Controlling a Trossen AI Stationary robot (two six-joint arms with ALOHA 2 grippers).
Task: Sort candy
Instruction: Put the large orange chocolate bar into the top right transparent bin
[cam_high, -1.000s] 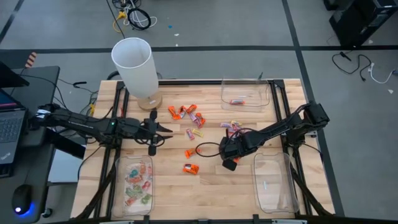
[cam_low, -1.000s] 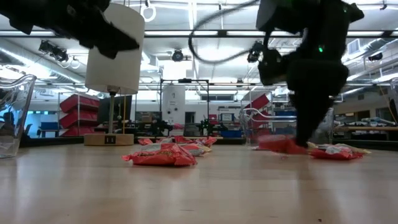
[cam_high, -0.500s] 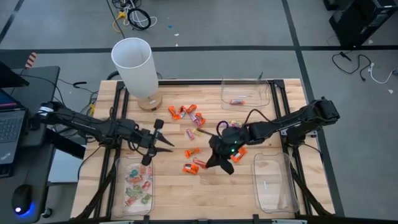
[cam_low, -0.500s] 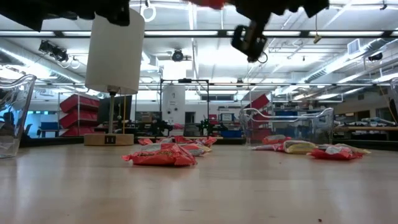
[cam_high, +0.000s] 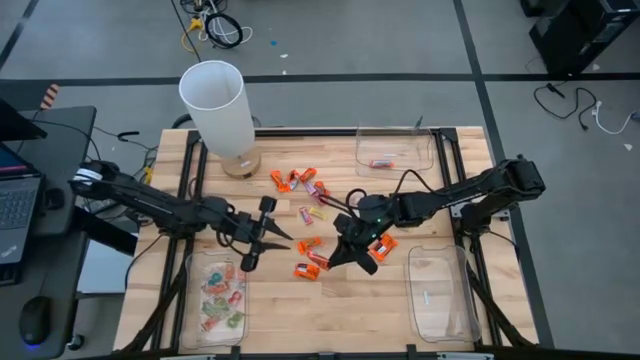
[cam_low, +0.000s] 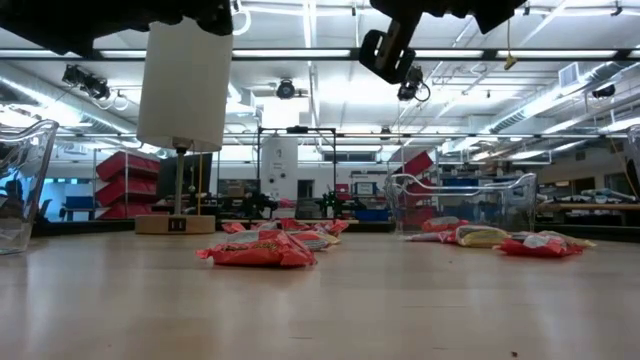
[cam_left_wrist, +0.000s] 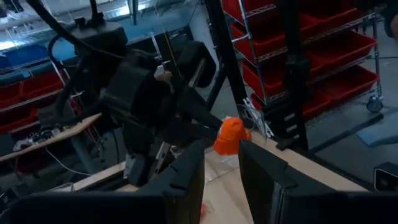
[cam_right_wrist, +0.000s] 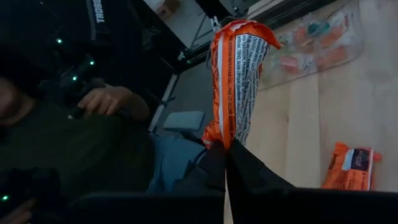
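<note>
The orange candy stands pinched endwise in our right gripper, facing our open, empty left gripper just across the table's middle.

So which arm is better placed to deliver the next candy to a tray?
Right. The right gripper is shut on an orange candy, lifted above the table centre. The left gripper hangs open and empty beside the tray of candies.
</note>
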